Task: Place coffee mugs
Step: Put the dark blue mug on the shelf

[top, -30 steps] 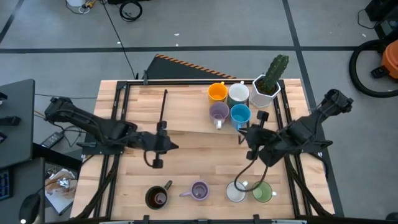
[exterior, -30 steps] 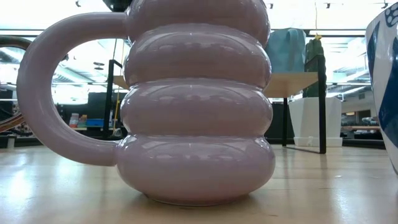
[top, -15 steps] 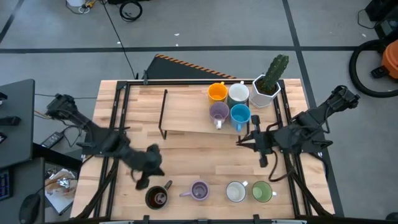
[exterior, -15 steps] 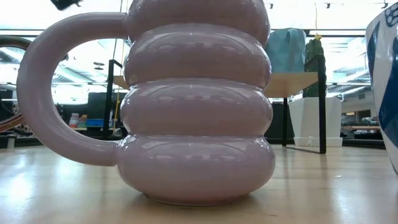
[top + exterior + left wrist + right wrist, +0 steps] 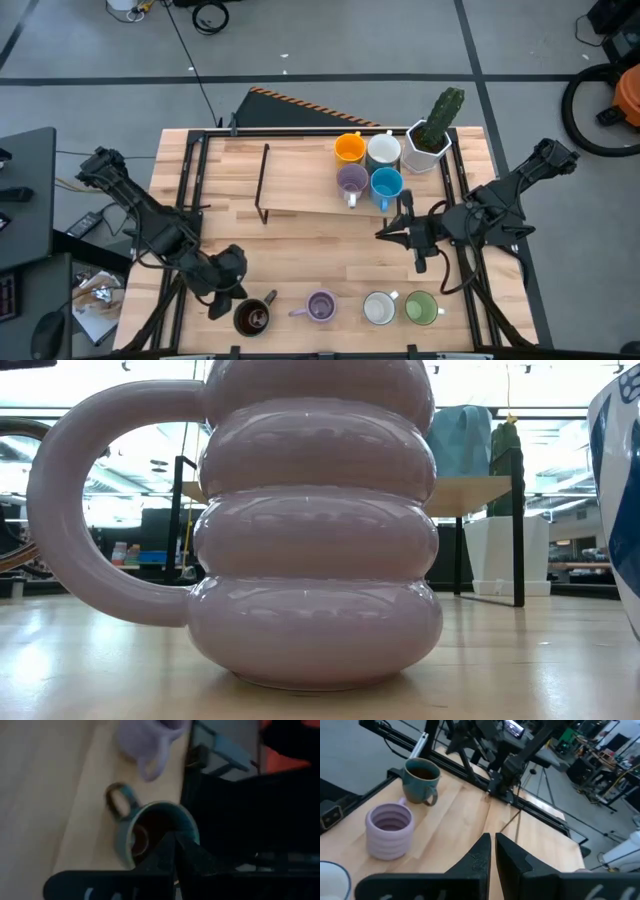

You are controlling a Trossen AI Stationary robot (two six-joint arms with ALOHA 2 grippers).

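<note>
Left gripper (image 5: pixel 222 298) now lower, beside dark brown mug (image 5: pixel 251 317).

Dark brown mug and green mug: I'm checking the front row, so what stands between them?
In the high view, a lavender mug and a white mug stand between the dark brown mug and the green mug.

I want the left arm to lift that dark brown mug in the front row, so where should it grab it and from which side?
Best guess: pinch the rim of the dark brown mug from above, on the side away from its handle. It stands upright with the mouth open, the handle points toward the lavender mug, and the left gripper is already at its outer side.
</note>
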